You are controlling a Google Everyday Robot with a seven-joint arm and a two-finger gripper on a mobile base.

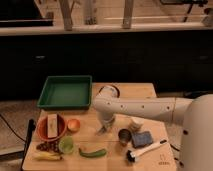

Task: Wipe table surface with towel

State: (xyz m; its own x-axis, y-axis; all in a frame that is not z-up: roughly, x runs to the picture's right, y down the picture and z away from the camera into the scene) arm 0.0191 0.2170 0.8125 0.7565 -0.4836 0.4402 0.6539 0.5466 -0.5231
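Observation:
The table surface (107, 159) is a light tan wooden top that fills the lower middle of the camera view. My white arm reaches in from the right across the table. My gripper (105, 127) points down just above the wood near the table's middle, right of an orange (73, 124). The towel (135, 123) is a small pale lump on the table to the gripper's right, partly hidden under my forearm and apart from the gripper.
A green tray (65, 93) stands at the back left, a dark bowl (110, 90) behind my arm. A red bowl (51, 128), lime (66, 145), green pepper (92, 152) and banana (47, 156) lie front left. A metal cup (124, 135), blue sponge (141, 138) and brush (147, 149) lie front right.

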